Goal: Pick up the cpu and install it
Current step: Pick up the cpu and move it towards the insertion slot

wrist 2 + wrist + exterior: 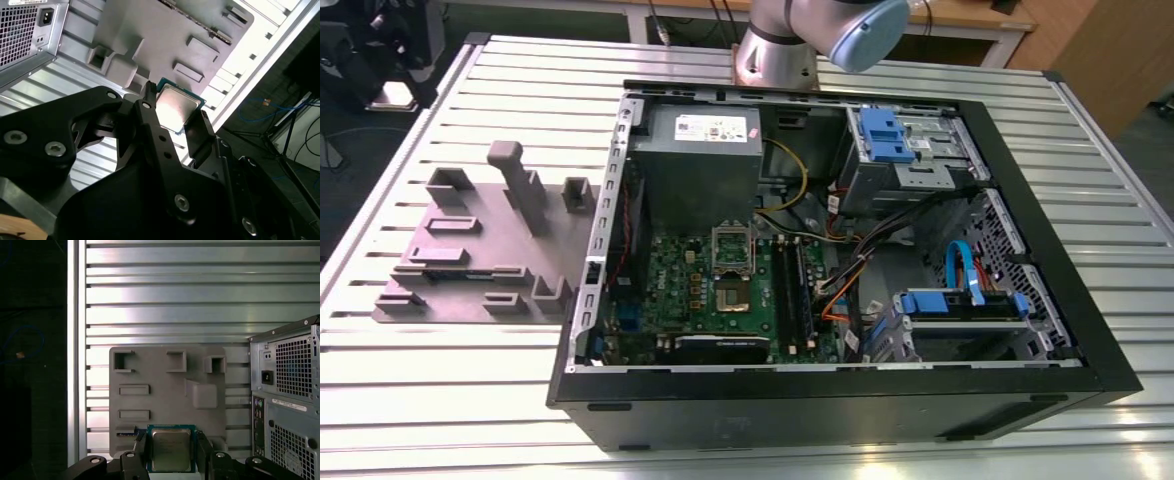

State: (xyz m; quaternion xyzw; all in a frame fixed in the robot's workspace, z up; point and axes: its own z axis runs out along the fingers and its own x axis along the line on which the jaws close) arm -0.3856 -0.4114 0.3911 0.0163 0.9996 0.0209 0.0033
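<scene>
Hanging pinched by its edges between the closed fingers [141,455], the cpu [171,450] rides aloft above the grey fixture plate [165,390]. So thin an edge grip could, I judge, let the chip slip or tilt, and a tilted chip would foul the socket [734,297] inside the open case [827,410]. In the exterior view the plate lies at nine o'clock of the case on the ribbed metal surface [520,90]; a wooden desk [961,14] stands at twelve.

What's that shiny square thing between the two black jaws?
The cpu sits there, its edges pinched by the jaws, in both wrist views.
</scene>
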